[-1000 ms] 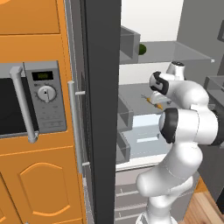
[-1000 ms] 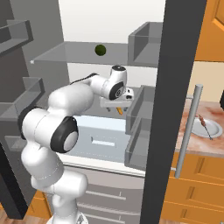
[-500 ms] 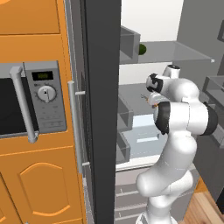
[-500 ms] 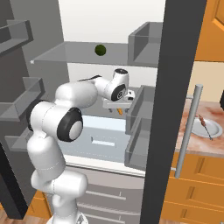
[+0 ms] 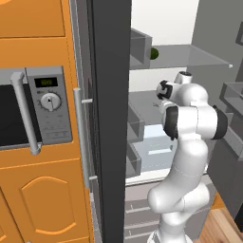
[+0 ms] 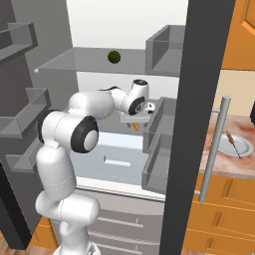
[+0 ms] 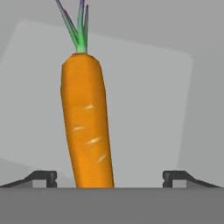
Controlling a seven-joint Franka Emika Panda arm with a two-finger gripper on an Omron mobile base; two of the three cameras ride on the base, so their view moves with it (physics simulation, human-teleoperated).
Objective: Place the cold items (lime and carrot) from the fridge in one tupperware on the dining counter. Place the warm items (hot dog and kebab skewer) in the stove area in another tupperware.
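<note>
Fingertips (image 7: 43, 177) sit wide apart at bottom of hand view, carrot (image 7: 85, 124) running up between them, not pinched as far as visible, so gripper (image 7: 109, 178) reads as spread, nothing held. Carrot lies on pale grey fridge shelf (image 7: 148, 113), narrow end toward gripper, green leafy top pointing away. From right base view, gripper (image 6: 135, 121) hangs just over middle shelf inside open fridge, small orange bit of carrot (image 6: 137, 127) peeking under it, close beside grey door bin (image 6: 162, 127). From left base view, wrist (image 5: 167, 90) reaches into fridge past dark door edge (image 5: 111, 118); fingers themselves hidden there by arm. Farther back and higher, lime (image 6: 114, 57) rests on upper glass shelf (image 6: 74, 62), well apart from gripper, untouched. Off to right on stone counter, white plate (image 6: 234, 146) with kebab skewer (image 6: 234, 143) waits near stove side; tupperware not spotted. Step in hand, as judged: lining up on carrot for first cold-item pick. Next move probably calls for small descent until pads straddle carrot body, then close across its width near thick end, then lift straight and back out clear of door bin. Risk: round tapered body may roll or slip if grabbed too near tip.
</note>
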